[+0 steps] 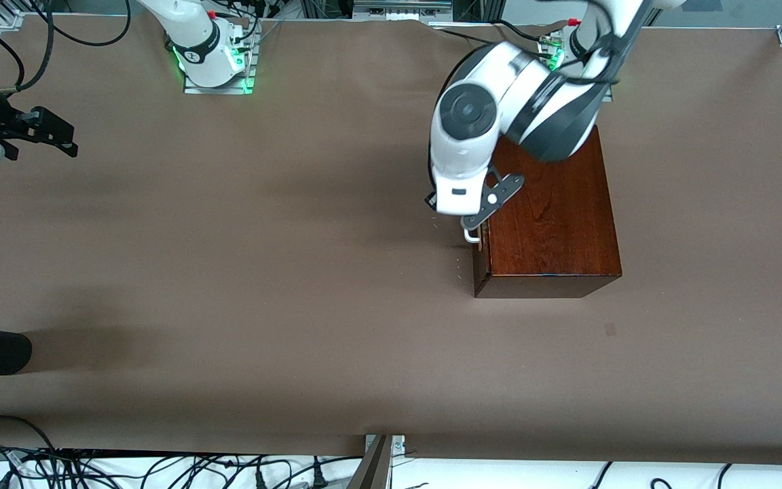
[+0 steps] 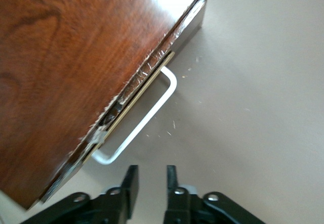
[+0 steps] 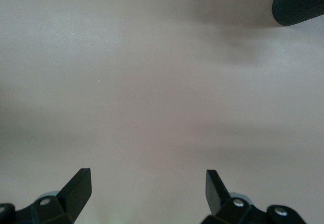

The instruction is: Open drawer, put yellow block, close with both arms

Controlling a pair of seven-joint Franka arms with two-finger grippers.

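I have the left gripper [image 2: 149,183] just off the end of the white bar handle [image 2: 143,118] on the drawer [image 2: 132,98], its fingers [image 2: 129,183] standing a little apart with a narrow gap between them and nothing held. The drawer looks shut or very nearly so; only a thin pale edge shows along the seam of the mahogany box [image 1: 547,217], which sits toward the left arm's end of the bench [image 1: 296,305]. I judge the step in hand to be the retreat from the shut drawer, so I want the jaws kept clear of the bar as the arm moves away from the box, so the gripper does not catch the handle or drag the box across the bench. The right gripper [image 3: 147,188] waits over bare bench at the right arm's end, its fingers wide apart and empty. I cannot find the yellow block in any view, so I would locate it before committing further. The left wrist view gives me what the front view cannot: the handle's shape, the seam, and the gripper's state, since from the front the left arm's wrist covers most of that. The front view alone shows most of the box's outline, while the right wrist view adds a dark ribbed cylinder [image 3: 298,4] lying on the bench.
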